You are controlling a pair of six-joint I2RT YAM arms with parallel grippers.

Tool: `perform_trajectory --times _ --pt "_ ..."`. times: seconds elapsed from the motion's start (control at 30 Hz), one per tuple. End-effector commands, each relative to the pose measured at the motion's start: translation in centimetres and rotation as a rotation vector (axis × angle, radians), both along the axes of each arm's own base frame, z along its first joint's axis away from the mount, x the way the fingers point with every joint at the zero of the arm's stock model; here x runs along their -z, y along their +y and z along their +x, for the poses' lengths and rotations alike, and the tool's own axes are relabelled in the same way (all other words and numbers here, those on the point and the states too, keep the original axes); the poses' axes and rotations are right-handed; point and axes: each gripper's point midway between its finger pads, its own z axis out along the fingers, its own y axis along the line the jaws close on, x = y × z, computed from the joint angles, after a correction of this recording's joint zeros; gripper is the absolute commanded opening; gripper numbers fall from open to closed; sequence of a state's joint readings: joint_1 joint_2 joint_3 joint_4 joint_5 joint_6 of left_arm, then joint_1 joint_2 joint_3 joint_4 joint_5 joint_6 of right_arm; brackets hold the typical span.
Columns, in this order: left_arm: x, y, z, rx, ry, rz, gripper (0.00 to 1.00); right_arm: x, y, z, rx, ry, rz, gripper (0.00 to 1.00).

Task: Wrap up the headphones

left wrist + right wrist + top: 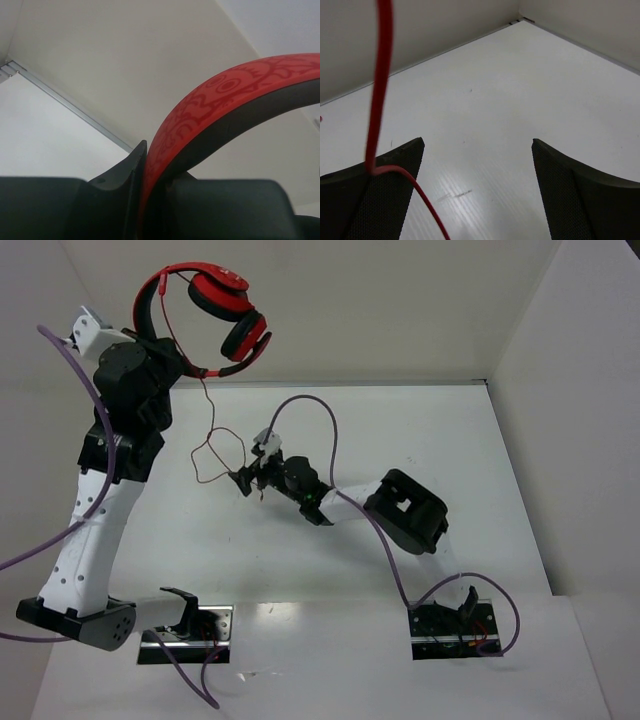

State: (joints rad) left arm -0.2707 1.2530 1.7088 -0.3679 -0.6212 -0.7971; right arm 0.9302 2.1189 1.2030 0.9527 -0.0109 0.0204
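We are finding no readable text, label, brand or number in any view. On the headphones (222,310), the headband (225,95) is showing only a darker red printed pattern, and we are making out no letters in it.

Left wrist view: headband (225,95) is running off the right edge, lower end vanishing between the left gripper (150,172) fingers. Right wrist view: red cable (380,90) is blurring, exiting top and bottom edges. Overhead, its tip is showing too small.
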Motion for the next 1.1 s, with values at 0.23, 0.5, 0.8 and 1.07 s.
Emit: perform_trajectory --times 0.23,0.5,0.8,1.07 --pt "-5.4 0.8 -3.0 0.006 -0.195 -0.109 0.00 -5.3 2.0 4.4 0.167 -0.038 0.171 0.01" --pt "-6.9 2.0 -3.6 -0.055 -0.265 -0.128 0.00 2.9 -13.2 7.1 0.561 0.146 -0.080 0.01" --pt "-9.6 2.1 -4.9 -0.036 -0.339 -0.183 0.00 5.3 -39.7 11.4 1.083 0.288 -0.273 0.01" --pt "-9.5 1.5 -4.2 -0.015 -0.333 -0.187 0.00 7.1 -43.9 11.7 1.092 0.460 -0.253 0.54"
